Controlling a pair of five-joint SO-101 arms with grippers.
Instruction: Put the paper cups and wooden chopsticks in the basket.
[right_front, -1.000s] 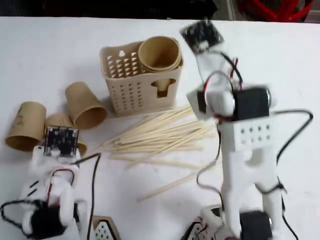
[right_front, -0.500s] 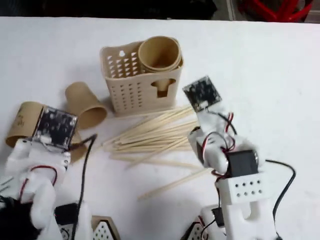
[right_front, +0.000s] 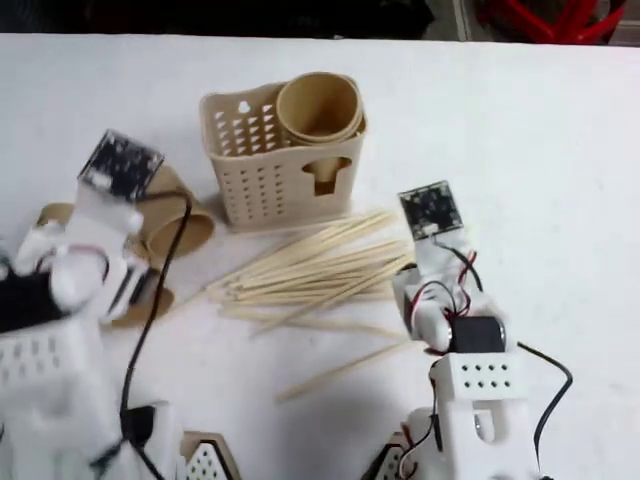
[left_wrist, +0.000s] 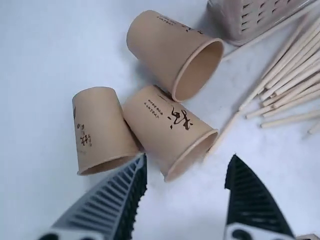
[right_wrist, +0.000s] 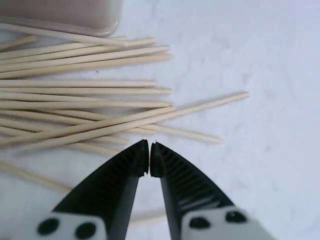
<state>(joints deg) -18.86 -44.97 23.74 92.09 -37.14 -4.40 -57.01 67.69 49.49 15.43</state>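
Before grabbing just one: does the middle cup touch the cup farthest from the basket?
Touching. Left wrist view: middle cup's side rests against farthest cup, no gap.

Upright, mid-table toward the far edge: beige perforated plastic basket (right_front: 262, 175). Nested tan paper cups (right_front: 320, 105) stand in its right end, mouths up. Three loose tan paper cups (left_wrist: 167, 127) lie on their sides nearer the left edge, two touching. Pale wooden chopsticks (right_front: 310, 275) are strewn flat just before the basket, with one stray stick (right_front: 342, 371) closer to the near edge.
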